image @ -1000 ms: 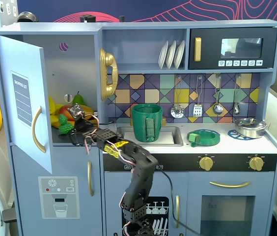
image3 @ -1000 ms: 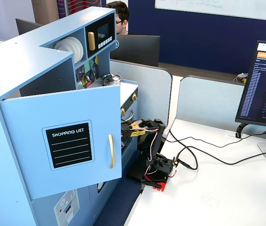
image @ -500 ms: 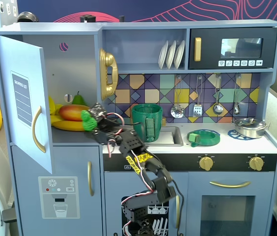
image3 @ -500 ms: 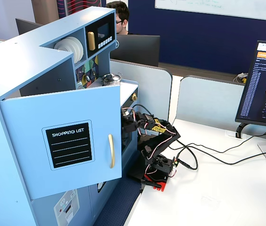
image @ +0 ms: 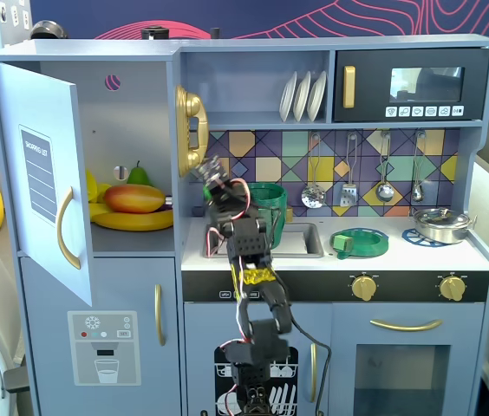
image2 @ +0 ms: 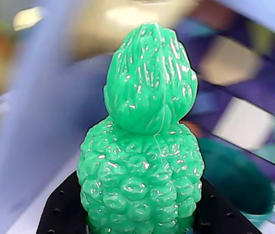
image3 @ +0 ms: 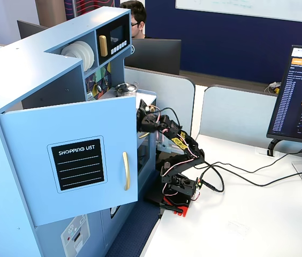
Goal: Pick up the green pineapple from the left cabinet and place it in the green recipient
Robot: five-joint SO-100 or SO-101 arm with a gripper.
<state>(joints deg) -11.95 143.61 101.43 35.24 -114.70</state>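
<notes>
We found the cabinet (image: 132,130) at the left of a fixed view open, its shelf holding a mango (image: 134,198), bananas (image: 132,220) and a pear (image: 139,176). The pineapple (image2: 142,146) filled the wrist view's centre, clamped upright between the gripper (image2: 142,214) fingers (image2: 62,209). The green pot (image: 272,201) sat mid-frame behind the arm, partly hidden; whether anything lay inside, we could not tell. In the fixed view, the gripper (image: 212,178) hung between the cabinet's edge and the pot. The door (image3: 70,160) blocked only the lower-left part of the other fixed view.
</notes>
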